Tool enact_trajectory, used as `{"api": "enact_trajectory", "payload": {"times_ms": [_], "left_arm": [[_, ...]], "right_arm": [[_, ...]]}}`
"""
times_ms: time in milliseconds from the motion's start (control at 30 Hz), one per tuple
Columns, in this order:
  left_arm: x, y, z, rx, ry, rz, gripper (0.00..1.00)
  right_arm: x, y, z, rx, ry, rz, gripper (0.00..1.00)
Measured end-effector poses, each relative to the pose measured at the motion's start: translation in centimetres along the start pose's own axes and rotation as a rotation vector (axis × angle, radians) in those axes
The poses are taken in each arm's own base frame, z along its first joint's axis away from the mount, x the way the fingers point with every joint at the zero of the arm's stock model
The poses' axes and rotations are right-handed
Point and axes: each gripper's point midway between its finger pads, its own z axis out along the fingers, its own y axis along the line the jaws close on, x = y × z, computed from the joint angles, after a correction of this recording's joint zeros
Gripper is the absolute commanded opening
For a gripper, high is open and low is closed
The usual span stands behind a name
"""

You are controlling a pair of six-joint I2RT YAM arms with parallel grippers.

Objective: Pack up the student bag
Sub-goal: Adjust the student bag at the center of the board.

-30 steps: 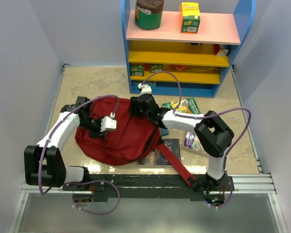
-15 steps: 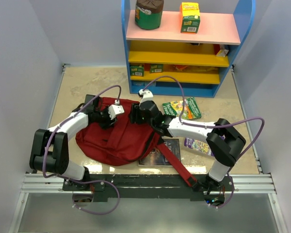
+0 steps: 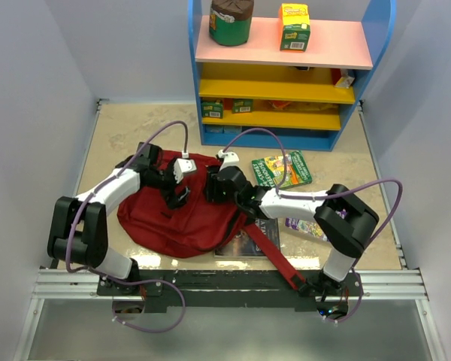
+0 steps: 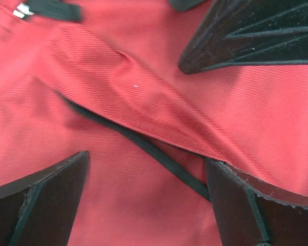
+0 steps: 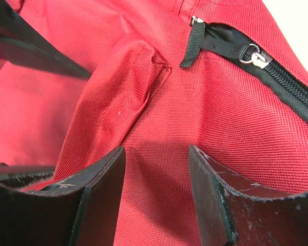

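Since a second ago, your left arm has swung in over the student bag (image 3: 169,226). Its left claw (image 3: 177,197) has let go and now stands released, jaws wide. Its fingers (image 4: 41,205) sit on either side of a raised fold of red fabric and a dark zipper line (image 4: 159,154), pinching nothing.

Your right claw (image 3: 215,188) has slid a little nearer and sits just beside the left one on the bag's upper part. Its jaws are partly apart with red cloth between them, and you cannot tell whether they grip it. A metal zipper pull (image 5: 254,56) lies just beyond.

The bag lies flat on the counter (image 3: 128,128), in front of the shelf unit (image 3: 338,41), with one red strap (image 3: 270,252) trailing toward the right arm's base. A dark book (image 3: 257,229) pokes out from under it, and a green picture book (image 3: 282,169) lies near. The dark book's title is too small to read, as are the labels on the green canister (image 3: 231,22) and yellow box (image 3: 294,26) on the top shelf.
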Motion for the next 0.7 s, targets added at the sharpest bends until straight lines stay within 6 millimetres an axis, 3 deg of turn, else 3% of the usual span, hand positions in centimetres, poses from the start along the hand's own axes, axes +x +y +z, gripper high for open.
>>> {"api": "enact_trajectory", "payload": {"times_ms": [167,267,300,367,400,500,700], "left_arm": [[0.5,-0.7,0.8,0.046,0.003,-0.047,0.92],[0.8,-0.6,1.1,0.027,0.010,-0.047,0.74],[1.0,-0.8,1.3,0.020,0.013,-0.049,0.63],[1.0,-1.1,1.3,0.010,0.014,-0.051,0.52],[1.1,-1.2,1.4,0.002,0.016,-0.047,0.30],[1.3,-0.6,1.6,-0.041,0.017,-0.025,0.00],[1.1,1.2,1.9,-0.129,0.020,0.036,0.00]], "right_arm": [[0.4,0.0,0.0,-0.010,-0.012,0.016,0.54],[0.5,-0.1,0.1,-0.013,-0.019,0.022,0.51],[0.5,-0.1,0.1,-0.012,-0.021,0.025,0.50],[0.6,-0.2,0.1,-0.009,-0.024,0.028,0.48],[0.6,-0.3,0.1,-0.007,-0.026,0.030,0.47],[0.6,-0.4,0.1,-0.002,-0.031,0.033,0.45],[0.8,-0.6,0.0,0.000,-0.029,0.038,0.40]]}}
